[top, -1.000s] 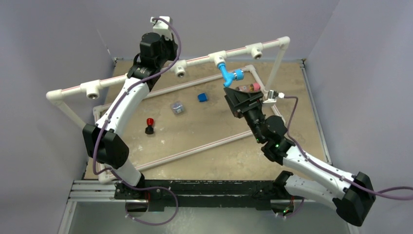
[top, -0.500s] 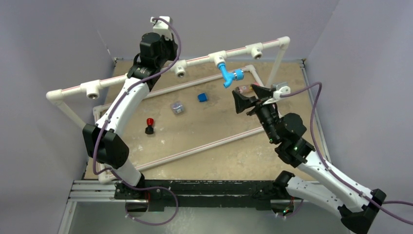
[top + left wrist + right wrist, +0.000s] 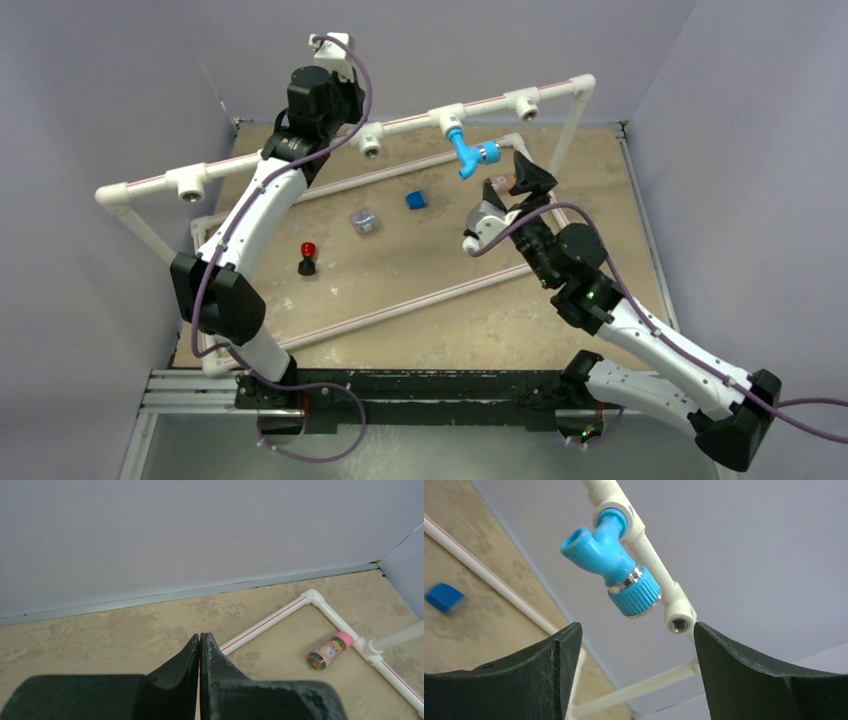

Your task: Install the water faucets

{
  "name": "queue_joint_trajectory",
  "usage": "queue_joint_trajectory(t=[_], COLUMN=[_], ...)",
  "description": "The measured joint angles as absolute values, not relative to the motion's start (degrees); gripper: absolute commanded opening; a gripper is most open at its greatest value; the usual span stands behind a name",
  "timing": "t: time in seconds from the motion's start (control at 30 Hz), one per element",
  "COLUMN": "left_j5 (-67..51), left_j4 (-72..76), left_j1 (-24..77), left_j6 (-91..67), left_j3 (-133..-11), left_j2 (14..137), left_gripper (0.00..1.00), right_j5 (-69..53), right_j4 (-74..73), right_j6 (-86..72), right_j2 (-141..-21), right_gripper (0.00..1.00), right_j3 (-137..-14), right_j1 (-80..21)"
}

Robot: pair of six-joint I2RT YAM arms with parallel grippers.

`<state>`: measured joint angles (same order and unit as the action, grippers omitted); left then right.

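One faucet (image 3: pixel 611 562) is seated in a tee (image 3: pixel 447 120) of the raised white pipe rail (image 3: pixel 400 125), with the spout angled down and the knob end pointing away from the tee. Three other tees on the rail are seen with open sockets.

Right gripper (image 3: pixel 636 630): jaws wide apart, just below the tee, nothing held, faucet not touched.

Left gripper (image 3: pixel 200 645): fingers pressed together, nothing seen between them, parked well left of the tee, behind the rail.

Step judged: re-grip for tightening. The jaws should be centred on the faucet body, closed squarely and turned about the socket axis. Side load on the rail is to be avoided, since it looks light.

Dark-blue cube (image 3: pixel 415 199) lies on the mottled tan tabletop (image 3: pixel 420 270) below the tee. Plain pale-lavender walls are seen behind and to the sides.
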<state>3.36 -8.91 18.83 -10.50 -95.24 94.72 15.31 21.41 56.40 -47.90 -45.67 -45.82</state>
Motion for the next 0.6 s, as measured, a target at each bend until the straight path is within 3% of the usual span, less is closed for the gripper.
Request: queue_joint_trajectory(t=[0.4,0.6], left_j5=[3.2,3.2], left_j4=[-9.0,-9.0], left_j1=[18.8,18.8], left_j6=[-10.5,-10.4], left_j3=[-95.4,-95.4], left_j2=[94.8,94.8], left_gripper=[0.0,0.0], right_j5=[13.7,13.8], right_j4=[32.1,36.0], right_j6=[82.9,87.4], right_j2=[-60.6,-64.8], right_gripper=[0.83,0.68], right_j3=[-46.7,-48.4], right_j1=[-49.1,-49.2])
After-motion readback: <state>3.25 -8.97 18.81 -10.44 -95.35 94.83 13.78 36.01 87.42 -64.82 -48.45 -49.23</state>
